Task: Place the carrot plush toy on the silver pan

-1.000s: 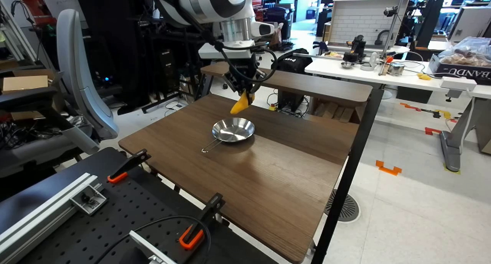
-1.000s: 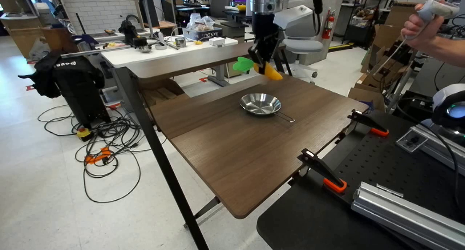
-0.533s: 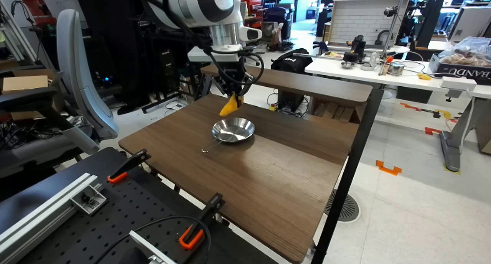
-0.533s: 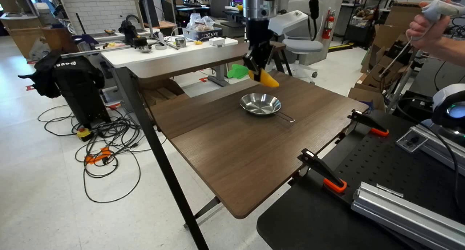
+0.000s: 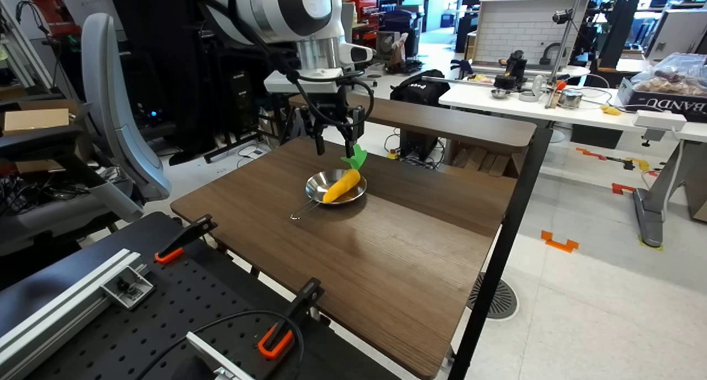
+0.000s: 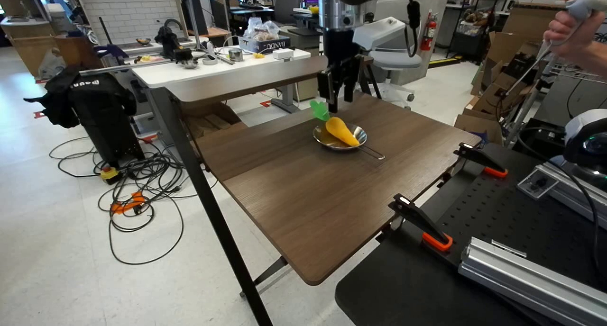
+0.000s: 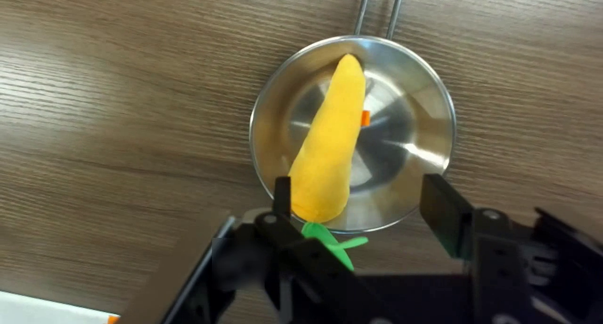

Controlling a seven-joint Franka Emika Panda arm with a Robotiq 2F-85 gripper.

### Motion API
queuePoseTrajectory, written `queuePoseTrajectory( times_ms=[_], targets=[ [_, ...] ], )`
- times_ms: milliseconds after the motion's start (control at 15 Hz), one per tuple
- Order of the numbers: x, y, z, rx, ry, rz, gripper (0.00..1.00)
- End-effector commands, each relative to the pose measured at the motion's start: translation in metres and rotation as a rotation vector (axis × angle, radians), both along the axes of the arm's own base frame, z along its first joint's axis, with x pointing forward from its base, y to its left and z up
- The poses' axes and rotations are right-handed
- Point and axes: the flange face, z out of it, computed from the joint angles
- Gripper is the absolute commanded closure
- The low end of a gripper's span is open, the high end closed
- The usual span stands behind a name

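The yellow-orange carrot plush toy (image 7: 332, 140) lies within the round silver pan (image 7: 395, 131), its narrow tip toward the wire handle. Its thick end is at the opposite rim, and the green leafy top (image 7: 325, 234) sticks out past that rim. In both exterior views the carrot plush toy (image 5: 342, 186) (image 6: 342, 131) slants across the silver pan (image 5: 316, 188) (image 6: 327, 139). My gripper (image 5: 334, 153) (image 6: 341, 104) hangs above the pan's far side. The wrist view shows its fingers (image 7: 282, 194) spread wide apart with nothing gripped, and part of the leaves hidden behind one of them.
The pan stands on a brown wooden table (image 5: 397, 247). A raised shelf (image 5: 442, 123) runs along the table's back. Black clamps with orange pads (image 6: 422, 221) fix the front edge beside a black perforated board (image 6: 512, 207). A person's hand (image 6: 574, 30) holds a controller at the side.
The gripper moved sideways over the pan, then its jaws opened and let go of the carrot plush toy, which dropped from above down into the pan. The pan has stayed put.
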Motion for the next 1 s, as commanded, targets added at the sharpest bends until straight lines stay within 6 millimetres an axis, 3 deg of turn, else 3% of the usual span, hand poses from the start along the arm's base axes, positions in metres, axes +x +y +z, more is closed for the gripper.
queuePoseTrajectory(
  times_ms=[0, 933],
  targets=[
    [-0.016, 0.001, 0.019, -0.005, -0.018, -0.003, 0.01],
    [-0.061, 0.005, 0.091, 0.005, -0.06, -0.024, 0.0]
  ],
)
